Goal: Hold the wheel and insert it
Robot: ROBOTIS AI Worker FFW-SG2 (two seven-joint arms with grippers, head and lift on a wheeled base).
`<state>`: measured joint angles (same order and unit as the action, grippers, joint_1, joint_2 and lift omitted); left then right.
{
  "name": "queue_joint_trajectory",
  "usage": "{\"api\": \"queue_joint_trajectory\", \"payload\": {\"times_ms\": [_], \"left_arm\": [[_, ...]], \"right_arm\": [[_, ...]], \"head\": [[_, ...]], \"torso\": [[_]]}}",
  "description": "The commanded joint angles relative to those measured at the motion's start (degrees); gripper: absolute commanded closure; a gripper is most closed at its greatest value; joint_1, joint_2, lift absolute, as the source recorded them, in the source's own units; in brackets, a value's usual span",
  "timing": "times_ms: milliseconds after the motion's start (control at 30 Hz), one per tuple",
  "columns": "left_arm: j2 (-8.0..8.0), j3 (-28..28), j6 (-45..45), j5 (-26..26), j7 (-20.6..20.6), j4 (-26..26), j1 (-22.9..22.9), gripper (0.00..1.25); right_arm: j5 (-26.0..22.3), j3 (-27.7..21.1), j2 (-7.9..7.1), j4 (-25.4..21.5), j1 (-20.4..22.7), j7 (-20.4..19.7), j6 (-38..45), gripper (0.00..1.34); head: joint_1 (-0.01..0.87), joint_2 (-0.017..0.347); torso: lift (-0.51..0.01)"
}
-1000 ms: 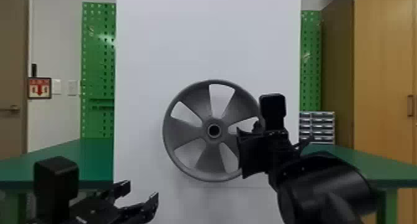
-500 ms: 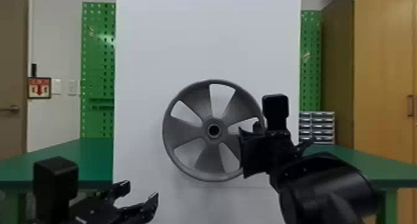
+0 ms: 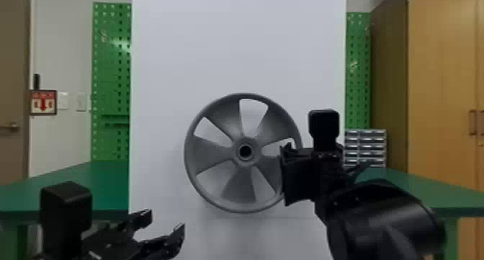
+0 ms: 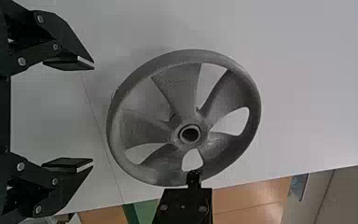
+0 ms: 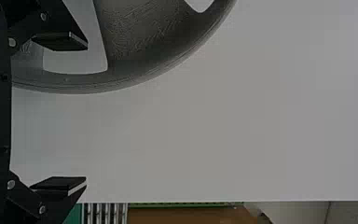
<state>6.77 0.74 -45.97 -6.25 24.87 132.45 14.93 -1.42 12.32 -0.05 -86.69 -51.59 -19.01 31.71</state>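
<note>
Jaws, left gripper (image 4: 92,114): spread, nothing between them; low and left of the wheel (image 3: 240,192).
Jaws, right gripper (image 5: 86,114): spread, pinching nothing; beside the wheel's right-hand edge, the rim (image 3: 187,155) running between them. Touching or just apart, I cannot tell.
Wheel: grey, upright, facing me, in front of the white panel (image 3: 237,43); neither of my grippers has a grip on it.
Done, as I judge it: insertion, or most of it, since the wheel stays up without my grip. Its mounting is hidden, so how fully it is seated I cannot tell.
Left to do, as I judge it: clear the right gripper off the rim; perhaps a push if the seating is shallow.
Count, task: wheel, 1; hub (image 3: 236,151), 1; spokes, 5; openings, 5.
Count, mine: grippers, 2; fingers, 4.
Count, surroundings: white panel, 1; green pegboard (image 3: 111,79), 2 stretches; drawer unit (image 3: 365,147), 1; red sign (image 3: 43,102), 1.
</note>
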Motion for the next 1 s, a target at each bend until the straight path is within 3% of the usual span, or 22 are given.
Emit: {"api": "queue_joint_trajectory", "payload": {"times_ms": [0,433,633,967], "left_arm": [[0.0,0.14,0.0,0.19,0.0,0.0,0.1,0.51],[0.26,0.05,0.0,0.19,0.0,-0.09,-0.08,0.51],[0.26,-0.22,0.0,0.1,0.0,-0.09,-0.34,0.51],[0.18,-0.83,0.09,0.01,0.0,-0.09,-0.7,0.51]], "right_arm": [[-0.16,-0.11,-0.04,0.29,0.0,0.37,-0.42,0.0],[-0.69,0.25,0.1,-0.15,0.44,0.81,-0.42,0.0],[-0.43,0.6,0.05,-6.92,4.39,0.81,-0.42,0.0],[-0.6,1.56,-1.45,-17.55,12.57,0.81,-0.51,0.0]], "head": [[0.0,0.0],[0.0,0.0],[0.0,0.0],[0.0,0.0]], "torso": [[-0.499],[-0.499],[-0.499],[-0.499]]}}
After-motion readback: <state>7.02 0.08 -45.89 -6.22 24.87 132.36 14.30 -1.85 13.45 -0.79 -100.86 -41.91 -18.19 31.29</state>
